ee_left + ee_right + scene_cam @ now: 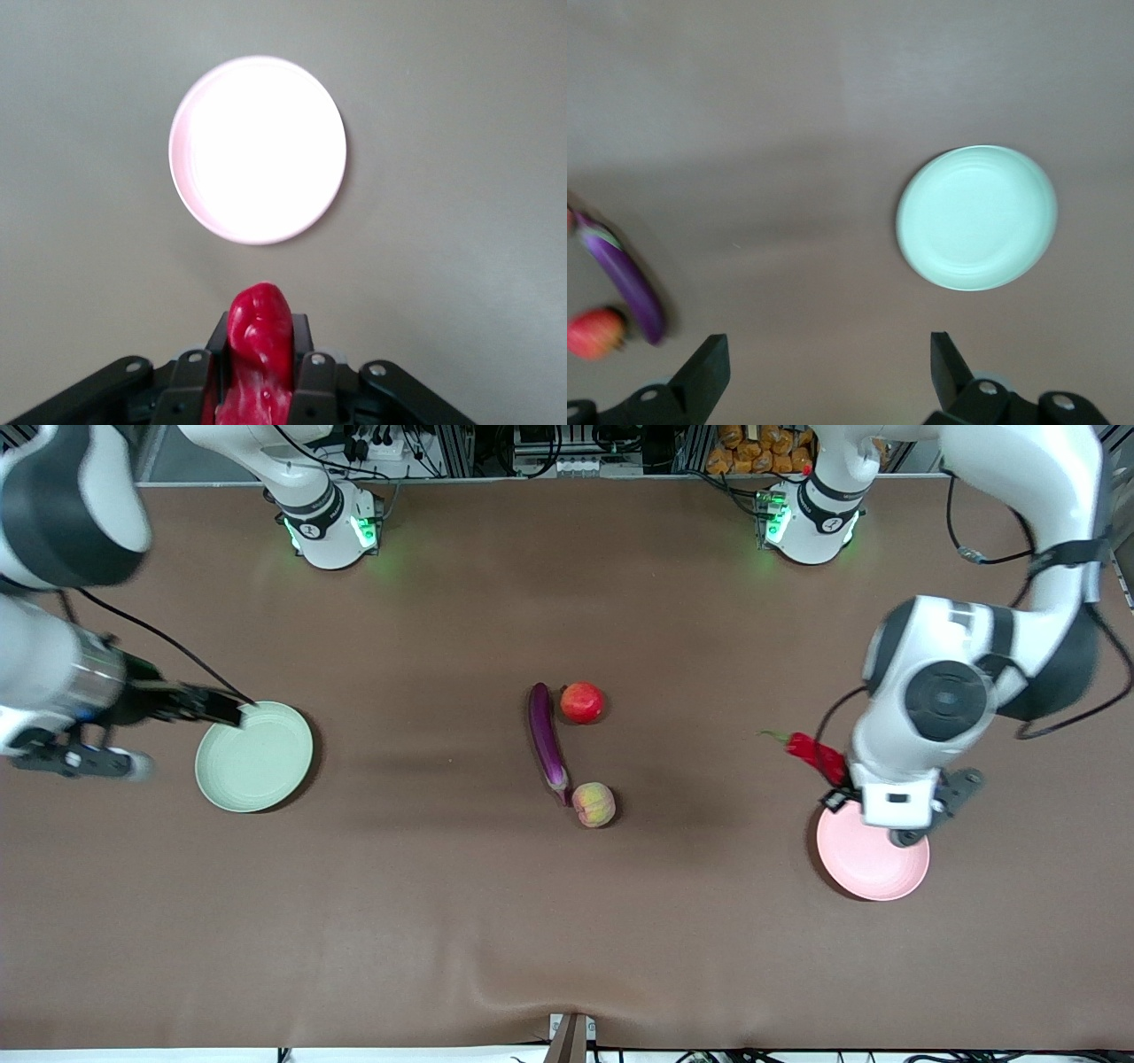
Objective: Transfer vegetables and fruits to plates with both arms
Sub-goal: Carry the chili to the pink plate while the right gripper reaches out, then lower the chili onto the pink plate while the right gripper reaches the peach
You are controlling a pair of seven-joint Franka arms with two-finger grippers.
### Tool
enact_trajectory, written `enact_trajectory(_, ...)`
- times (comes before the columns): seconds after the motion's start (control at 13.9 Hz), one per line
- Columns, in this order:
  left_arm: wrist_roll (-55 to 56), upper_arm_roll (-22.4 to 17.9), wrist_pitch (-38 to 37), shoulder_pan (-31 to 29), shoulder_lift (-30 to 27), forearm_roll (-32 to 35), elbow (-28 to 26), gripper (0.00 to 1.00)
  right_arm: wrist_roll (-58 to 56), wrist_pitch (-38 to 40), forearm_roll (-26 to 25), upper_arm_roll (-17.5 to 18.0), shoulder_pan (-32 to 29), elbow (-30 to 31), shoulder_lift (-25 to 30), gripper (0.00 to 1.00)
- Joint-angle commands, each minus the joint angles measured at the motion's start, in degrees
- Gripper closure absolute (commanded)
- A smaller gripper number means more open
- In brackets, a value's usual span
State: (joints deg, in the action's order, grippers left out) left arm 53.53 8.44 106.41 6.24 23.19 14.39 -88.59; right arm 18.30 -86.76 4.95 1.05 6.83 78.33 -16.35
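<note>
Brown desk (443, 921) carries both plates: the left hand (257, 376), clamped on the light, wrinkled red chili pepper (815, 753), hangs over the pale pink plastic plate (873, 864), while the right hand (824, 372), fingers spread and empty, moves beside the pale green plate (257, 762).

Eggplant (547, 740) mid-table between two plates, pomegranate (582, 702) and peach (594, 804) beside it.

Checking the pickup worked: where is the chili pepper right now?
The chili pepper is held in the shut left gripper, up in the air by the pink plate at the left arm's end of the table.
</note>
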Motion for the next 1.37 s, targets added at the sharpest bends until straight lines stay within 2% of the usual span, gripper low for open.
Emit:
enact_trajectory(0.0,-15.5,0.8,0.7,-4.6,1.2,1.0,0.7,1.0,16.0,-4.7,4.2,2.2,1.6,-3.4,-4.5,0.0)
enact_trajectory(0.22,-31.9,0.8,4.5,-7.2,3.6,0.3,0.8,1.0,37.4,-15.4,5.5,5.1,6.9,-3.5,-9.3,0.0)
enact_trajectory(0.5,-46.5,0.7,6.2,-7.5,8.4,0.2,3.0,1.0,54.3,-26.8,5.4,10.1,9.8,-3.8,-15.7,0.0)
enact_trajectory(0.72,-55.5,0.7,11.6,-9.2,12.7,0.2,5.1,1.0,65.6,-31.1,5.3,10.6,13.5,-7.8,-21.6,0.0)
enact_trajectory(0.87,-58.8,0.7,16.4,-10.8,16.5,-0.1,7.6,1.0,73.8,-36.4,5.2,10.6,16.1,-9.9,-25.6,0.0)
enact_trajectory(1.08,-57.7,0.6,24.7,-11.1,21.3,-0.2,8.5,1.0,75.8,-44.8,5.0,10.3,19.7,-10.4,-31.0,0.0)
enact_trajectory(1.3,-57.7,-0.2,29.9,-11.2,23.7,-0.2,8.5,1.0,78.4,-47.7,4.8,9.9,21.4,-10.4,-33.3,0.0)
